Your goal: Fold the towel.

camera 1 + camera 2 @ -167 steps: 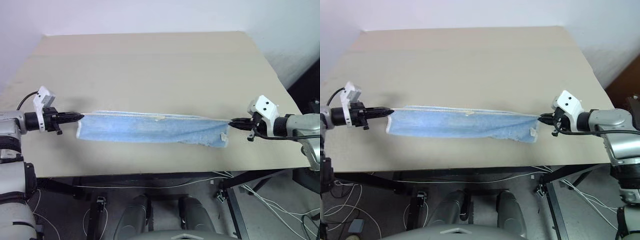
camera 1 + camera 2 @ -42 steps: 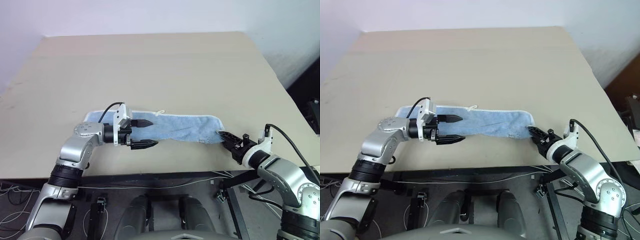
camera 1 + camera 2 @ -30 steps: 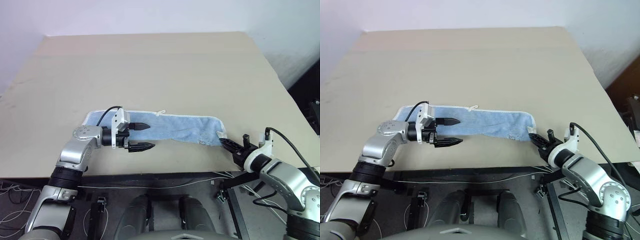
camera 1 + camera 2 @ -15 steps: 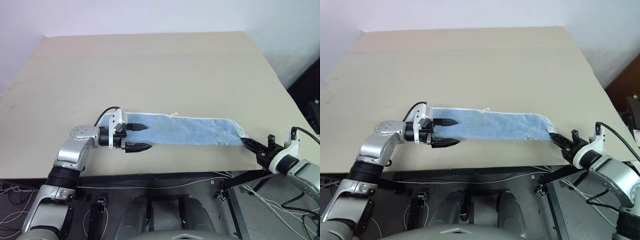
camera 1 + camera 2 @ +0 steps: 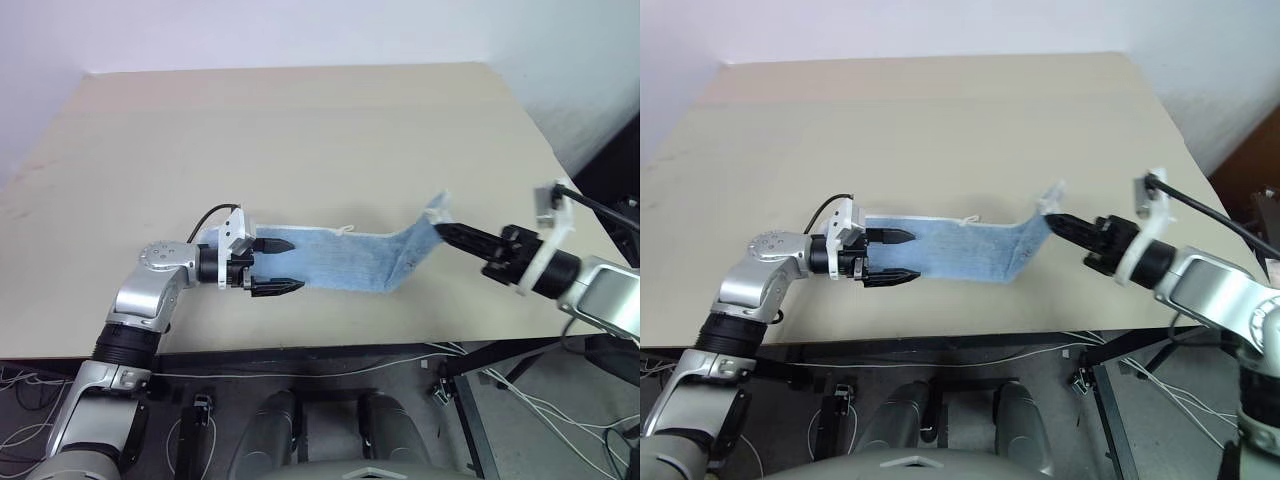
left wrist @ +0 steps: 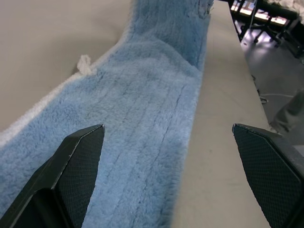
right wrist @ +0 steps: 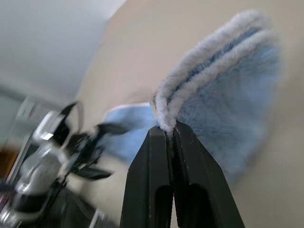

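Blue terry towel (image 5: 340, 258) end, pinched in the right gripper (image 5: 441, 227), should be carried across to the spread, empty left fingers (image 5: 283, 288).

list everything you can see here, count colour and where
towel: one, light blue with whitish hems, lying as a long strip near the table's front edge, its right end lifted off the surface
table: one, beige, under everything
cables: several, white and black, on the floor below the table's front right corner
left gripper: one, black fingers, open, over the towel's left end
right gripper: one, black fingers, shut on the towel's raised right end
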You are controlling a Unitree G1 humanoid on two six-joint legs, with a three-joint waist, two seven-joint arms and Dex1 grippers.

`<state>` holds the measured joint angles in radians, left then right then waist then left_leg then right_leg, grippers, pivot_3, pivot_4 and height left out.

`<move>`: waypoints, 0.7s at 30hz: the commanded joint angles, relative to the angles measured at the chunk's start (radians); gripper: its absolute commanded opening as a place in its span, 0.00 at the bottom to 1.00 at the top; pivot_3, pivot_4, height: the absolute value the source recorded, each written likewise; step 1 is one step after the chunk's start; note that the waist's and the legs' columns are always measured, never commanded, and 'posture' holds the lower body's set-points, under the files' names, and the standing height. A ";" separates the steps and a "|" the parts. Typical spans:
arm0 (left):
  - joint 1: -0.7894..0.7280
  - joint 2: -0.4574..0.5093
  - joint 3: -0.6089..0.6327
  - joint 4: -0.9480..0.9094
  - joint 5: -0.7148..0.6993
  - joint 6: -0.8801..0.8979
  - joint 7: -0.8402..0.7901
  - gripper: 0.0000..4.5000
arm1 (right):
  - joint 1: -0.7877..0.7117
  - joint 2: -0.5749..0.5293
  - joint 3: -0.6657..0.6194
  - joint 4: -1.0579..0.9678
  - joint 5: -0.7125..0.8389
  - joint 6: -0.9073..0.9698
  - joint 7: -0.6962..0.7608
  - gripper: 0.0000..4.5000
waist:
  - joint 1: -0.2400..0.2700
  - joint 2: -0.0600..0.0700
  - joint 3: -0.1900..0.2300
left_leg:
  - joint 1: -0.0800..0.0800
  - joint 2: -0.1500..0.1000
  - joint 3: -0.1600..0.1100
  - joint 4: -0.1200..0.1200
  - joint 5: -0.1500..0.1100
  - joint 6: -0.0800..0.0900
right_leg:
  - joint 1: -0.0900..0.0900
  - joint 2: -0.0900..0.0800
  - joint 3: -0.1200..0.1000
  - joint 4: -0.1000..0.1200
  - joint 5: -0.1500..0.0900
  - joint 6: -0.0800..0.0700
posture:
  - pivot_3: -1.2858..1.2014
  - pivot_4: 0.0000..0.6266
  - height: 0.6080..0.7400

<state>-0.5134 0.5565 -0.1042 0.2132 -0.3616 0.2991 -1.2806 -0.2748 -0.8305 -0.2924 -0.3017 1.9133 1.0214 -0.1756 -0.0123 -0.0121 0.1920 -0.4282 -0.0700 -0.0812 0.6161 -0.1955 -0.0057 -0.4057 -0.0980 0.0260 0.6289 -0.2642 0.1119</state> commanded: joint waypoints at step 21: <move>0.057 0.049 0.070 -0.166 -0.060 0.081 0.081 1.00 | -0.195 0.358 0.367 0.069 -0.469 0.046 0.156 0.01 | 0.001 0.000 0.000 | -0.004 -0.001 0.000 -0.001 0.000 0.000 | -0.006 0.000 0.000 0.001 0.002 0.004 | 0.52 0.24 1.00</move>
<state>-0.4473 0.5875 -0.0732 0.0879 -0.3927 0.3667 -1.2056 -0.4742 -0.4812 0.0986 -0.2099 1.4519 1.0607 -0.0354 -0.0112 -0.0122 0.1919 -0.4327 -0.0714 -0.0817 0.6155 -0.1958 -0.0056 -0.4112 -0.0978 0.0257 0.6305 -0.2619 0.1157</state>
